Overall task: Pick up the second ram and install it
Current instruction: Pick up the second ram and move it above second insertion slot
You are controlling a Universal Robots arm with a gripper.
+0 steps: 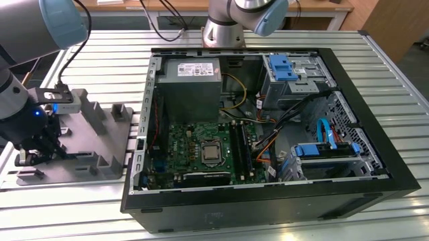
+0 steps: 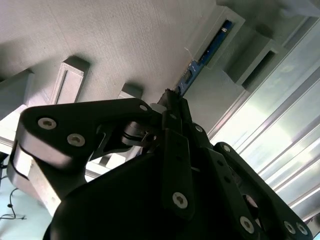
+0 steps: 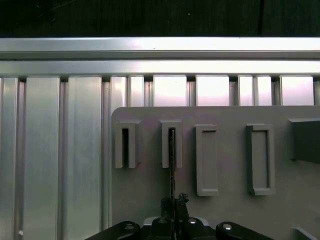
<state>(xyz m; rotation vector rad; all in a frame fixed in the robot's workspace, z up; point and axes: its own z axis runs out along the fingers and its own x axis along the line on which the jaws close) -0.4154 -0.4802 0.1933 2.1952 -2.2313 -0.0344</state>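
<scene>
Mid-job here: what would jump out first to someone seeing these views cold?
The open PC case takes the middle of the exterior view, its green motherboard exposed. On the exterior view's left, the arm reaches down onto the grey fixture. In both wrist views the gripper is closed on the end of the ram, which stands on edge in a fixture slot.

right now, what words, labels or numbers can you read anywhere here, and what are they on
Nothing can be read outright.
White label on the power supply: print too small to read.
Motherboard: markings too small to read.
The second ram: no print legible.
</scene>
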